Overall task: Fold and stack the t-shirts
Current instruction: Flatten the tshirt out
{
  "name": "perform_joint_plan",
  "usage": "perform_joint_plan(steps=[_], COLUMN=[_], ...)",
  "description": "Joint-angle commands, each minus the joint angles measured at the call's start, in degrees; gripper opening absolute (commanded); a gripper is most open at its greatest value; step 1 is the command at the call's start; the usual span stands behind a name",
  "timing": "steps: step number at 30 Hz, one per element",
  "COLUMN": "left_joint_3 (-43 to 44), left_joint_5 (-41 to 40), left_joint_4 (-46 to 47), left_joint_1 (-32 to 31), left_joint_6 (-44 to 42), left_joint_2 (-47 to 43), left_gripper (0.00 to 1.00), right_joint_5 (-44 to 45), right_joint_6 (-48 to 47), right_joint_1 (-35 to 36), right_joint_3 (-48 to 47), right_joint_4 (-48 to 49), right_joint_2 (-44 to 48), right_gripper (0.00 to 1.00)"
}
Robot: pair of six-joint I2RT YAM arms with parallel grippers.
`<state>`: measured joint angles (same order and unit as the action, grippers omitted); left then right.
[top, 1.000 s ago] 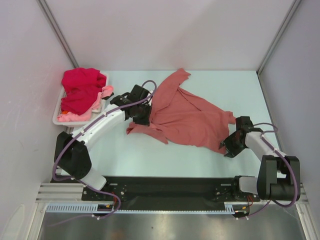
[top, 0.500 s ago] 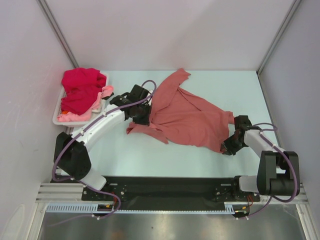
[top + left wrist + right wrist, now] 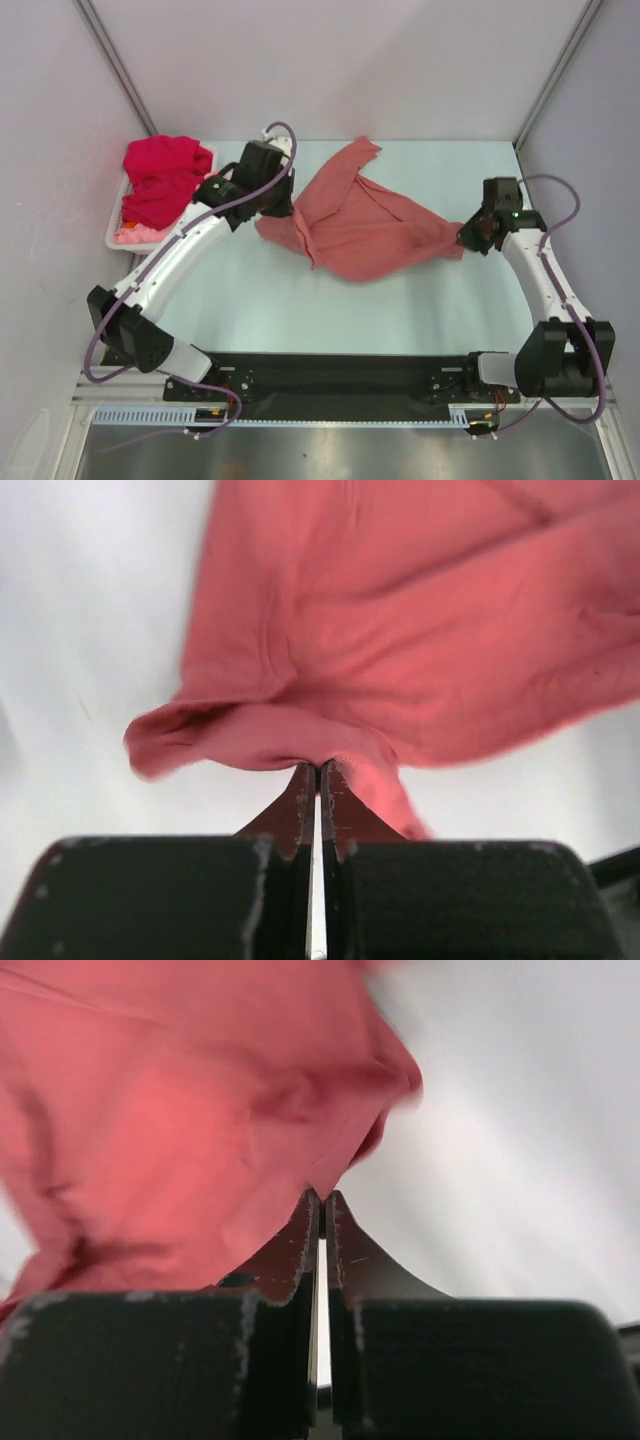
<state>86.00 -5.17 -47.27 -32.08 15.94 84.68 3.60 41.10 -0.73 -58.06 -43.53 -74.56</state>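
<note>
A dusty salmon-red t-shirt (image 3: pixel 355 225) is partly lifted between my two grippers, its far part still lying on the table. My left gripper (image 3: pixel 272 213) is shut on its left edge; in the left wrist view the cloth (image 3: pixel 400 640) bunches at the fingertips (image 3: pixel 319 768). My right gripper (image 3: pixel 468 238) is shut on the shirt's right corner, and the right wrist view shows the fabric (image 3: pixel 170 1110) pinched at the tips (image 3: pixel 322 1196). A bright crimson t-shirt (image 3: pixel 160 178) and a light pink t-shirt (image 3: pixel 135 235) lie heaped in the basket at the far left.
A white plastic basket (image 3: pixel 113 232) stands at the table's left edge, against the left wall. White walls close in the table at the back, left and right. The arm bases sit on a black rail (image 3: pixel 330 375) at the near edge.
The right gripper closed on the shirt's right corner and lifted it up and back. The left arm rose and moved back with its edge, so the shirt's near part came off the table while its far part stayed on it.
</note>
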Motion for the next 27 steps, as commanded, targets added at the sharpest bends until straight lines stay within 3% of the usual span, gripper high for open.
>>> perform_joint_plan(steps=[1,11,18,27], left_joint_3=[9.8,34.3,33.1,36.7], left_joint_5=[-5.5,-4.9,-2.5,0.8], left_joint_4=[2.9,4.2,17.4,20.5], left_joint_1=[0.2,0.3,0.3,0.2], left_joint_6=[-3.1,-5.2,-5.9,-3.6], left_joint_2=[-4.0,-8.5,-25.2,-30.5], left_gripper=[0.00,0.00,0.00,0.00], right_joint_5=[4.4,2.4,0.4,-2.2], right_joint_6=[-6.0,-11.6,-14.3,-13.2], right_joint_1=[0.6,0.6,0.6,0.2], right_joint_3=[-11.7,-42.2,-51.3,-56.4], right_joint_4=[-5.3,-10.1,-10.2,-11.5], right_joint_2=[4.7,10.3,22.3,27.5], right_gripper=[0.00,0.00,0.00,0.00])
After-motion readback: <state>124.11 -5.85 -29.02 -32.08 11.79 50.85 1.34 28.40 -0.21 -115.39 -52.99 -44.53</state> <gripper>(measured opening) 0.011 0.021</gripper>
